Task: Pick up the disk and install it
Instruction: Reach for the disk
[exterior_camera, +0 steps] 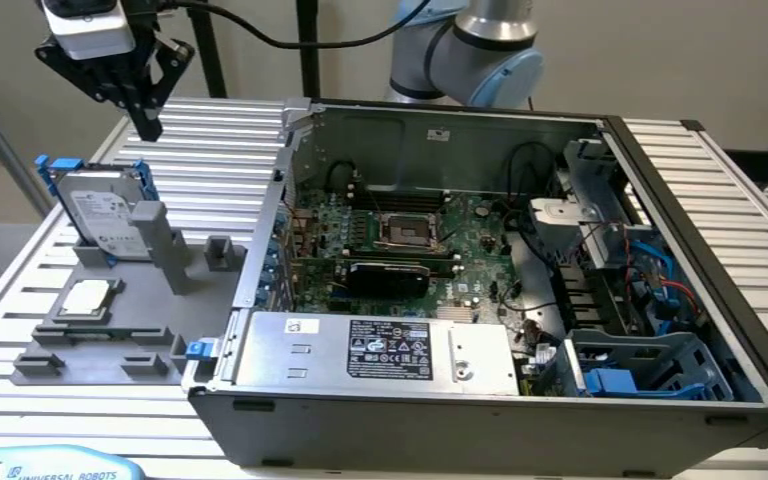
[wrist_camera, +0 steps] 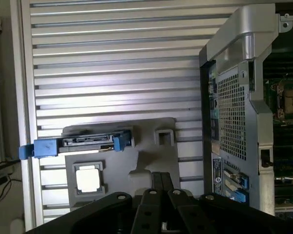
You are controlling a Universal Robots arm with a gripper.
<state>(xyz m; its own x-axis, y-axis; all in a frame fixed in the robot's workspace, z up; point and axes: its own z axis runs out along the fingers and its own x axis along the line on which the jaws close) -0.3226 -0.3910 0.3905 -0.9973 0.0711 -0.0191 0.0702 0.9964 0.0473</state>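
Approach step, by my judgement: the gripper (exterior_camera: 152,130), jaws closed and empty, hangs well above the disk (exterior_camera: 101,215), which stands upright in its grey holder (exterior_camera: 204,310); grasping it calls for opened jaws.

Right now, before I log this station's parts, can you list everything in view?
disk: one, silver-grey in blue carrier, upright in fixture
processor chip: one, silver, flat on fixture
fixture: one, grey, exterior view's left of case
computer case: one, dark grey, open, on table
motherboard: one, green, inside case
power supply: one, silver, black label, inside case
table: one, silver slats, under everything
arm: one, silver and blue, behind case
gripper: one, black, above disk, apart from it
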